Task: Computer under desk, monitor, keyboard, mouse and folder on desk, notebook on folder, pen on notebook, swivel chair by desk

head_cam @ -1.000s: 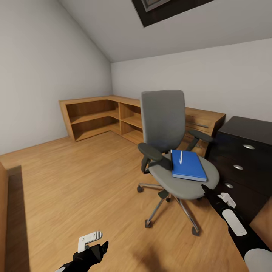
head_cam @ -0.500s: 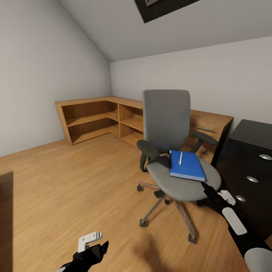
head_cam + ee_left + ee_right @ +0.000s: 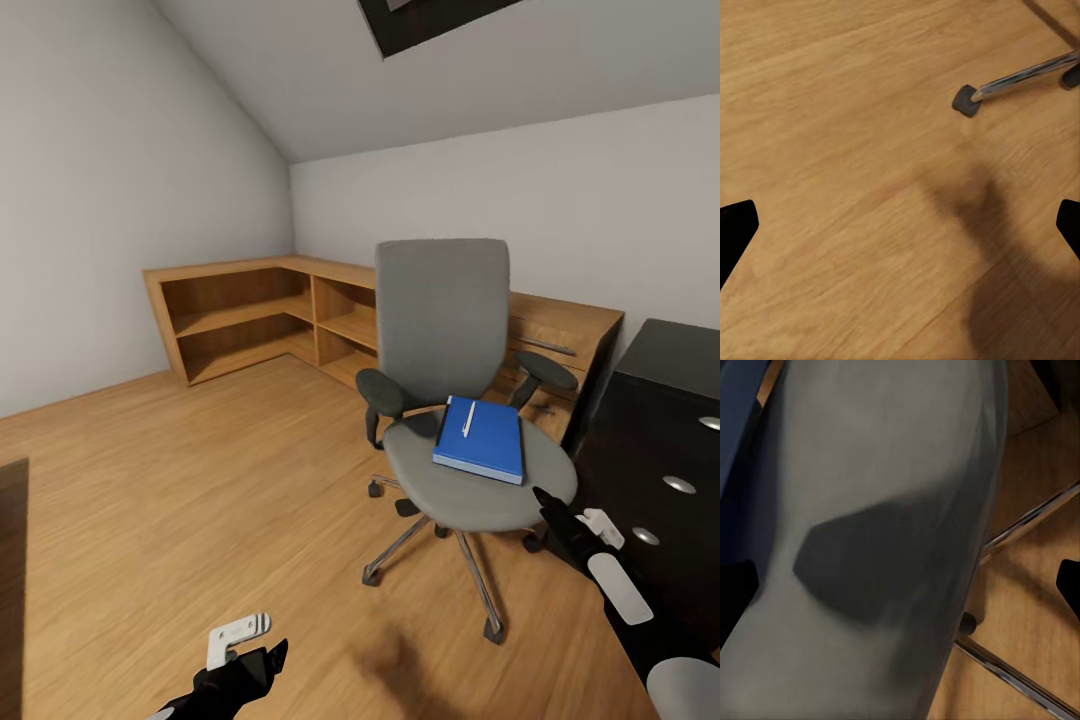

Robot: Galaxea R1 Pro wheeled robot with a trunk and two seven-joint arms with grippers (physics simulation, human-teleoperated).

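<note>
The swivel chair [image 3: 440, 310] stands mid-room, grey seat and backrest facing me. On its seat lies the blue folder [image 3: 480, 440] with the white pen [image 3: 466, 418] on top. The notebook is not visible. My right gripper [image 3: 547, 500] is open, its tips at the seat's front right edge; in the right wrist view the grey seat [image 3: 885, 472] looms close between the fingers of the right gripper [image 3: 900, 585], with the folder [image 3: 739, 405] at one corner. The black desk [image 3: 690, 350] with its drawer unit stands at the right. My left gripper [image 3: 262, 662] hangs open and empty over the floor. Computer, monitor, keyboard and mouse are out of view.
A low wooden shelf unit [image 3: 250, 310] runs along the far walls, joined by a wooden dresser [image 3: 560, 330] behind the chair. A chair castor [image 3: 966, 100] on its chrome leg lies ahead of the left gripper [image 3: 900, 232]. Open wood floor [image 3: 200, 480] spreads to the left.
The view has shifted a little. The chair seat has swivelled, turning the folder and pen with it, and its base has rolled slightly left. My right gripper stays at the seat's edge.
</note>
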